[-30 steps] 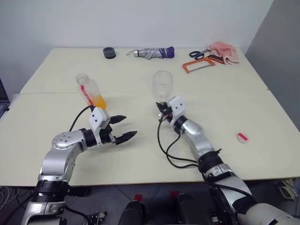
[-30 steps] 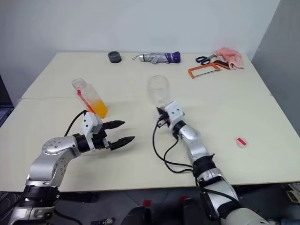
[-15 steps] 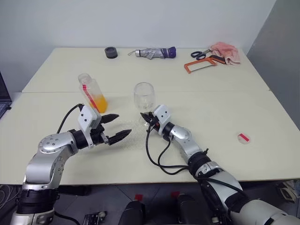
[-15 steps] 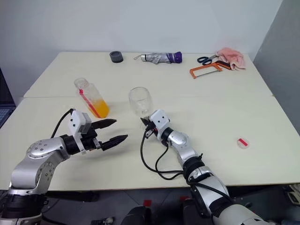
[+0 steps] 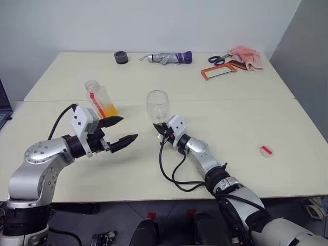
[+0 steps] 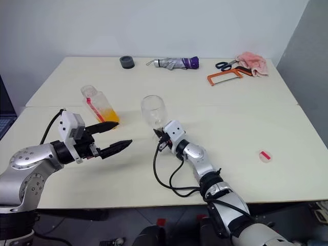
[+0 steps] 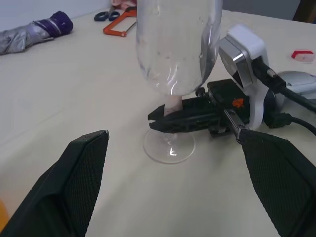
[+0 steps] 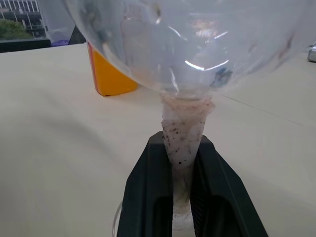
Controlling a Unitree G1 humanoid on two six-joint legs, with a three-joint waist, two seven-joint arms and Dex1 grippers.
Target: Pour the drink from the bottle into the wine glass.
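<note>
On the cream tabletop point(image 5: 246, 118) the wine glass point(image 5: 157, 105) stands upright near the middle, its stem clenched in the right pincer point(image 5: 159, 129). The bottle point(image 5: 100, 99), uncapped, with orange drink point(image 5: 108, 109) low inside, stands near the glass on its left. The left pincer point(image 5: 124, 129) hovers just before the bottle, released, fingers spread.

My arms are silver-grey metal with black joints. Each hand point(image 5: 117, 129) has two tapered black fingers behind a white wrist block; loose black cables trail from my right hand point(image 5: 160, 129).
</note>
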